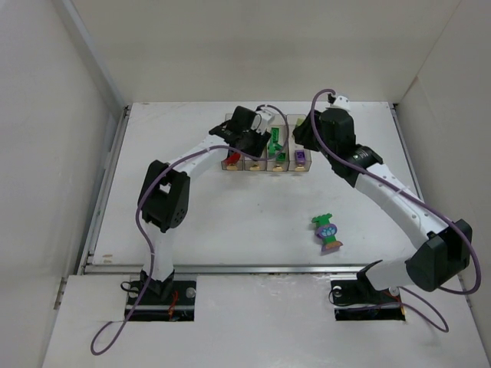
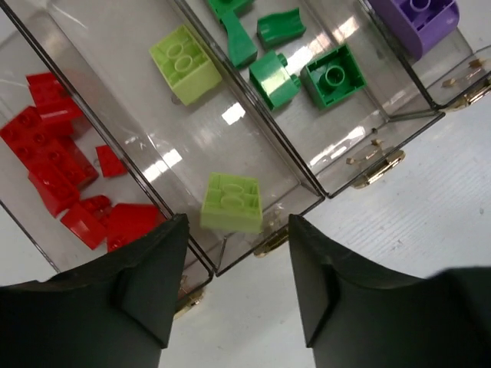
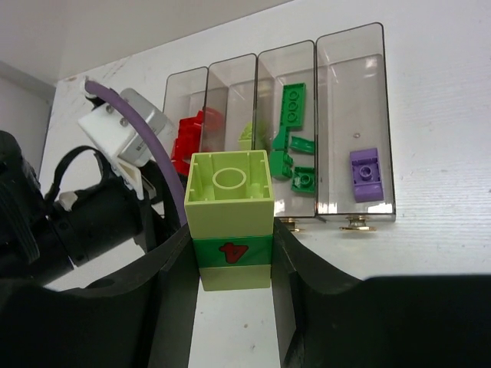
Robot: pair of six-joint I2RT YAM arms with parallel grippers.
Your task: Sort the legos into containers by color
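Observation:
Four joined clear bins (image 1: pixel 265 164) stand at the table's far middle. In the left wrist view they hold several red bricks (image 2: pixel 54 169), two lime bricks (image 2: pixel 184 65), several green bricks (image 2: pixel 307 73) and a purple brick (image 2: pixel 418 19). My left gripper (image 2: pixel 238 230) is open and empty above the near end of the red and lime bins. My right gripper (image 3: pixel 232 249) is shut on a lime-green-lime stack (image 3: pixel 232 207), held in front of the bins (image 3: pixel 360 77). A purple, green and orange-brown clump (image 1: pixel 327 232) lies on the table at right.
Both grippers (image 1: pixel 239 139) (image 1: pixel 305 132) crowd around the bin row, the left arm over its left end and the right arm just beside its right end. White walls enclose the table on the left, back and right.

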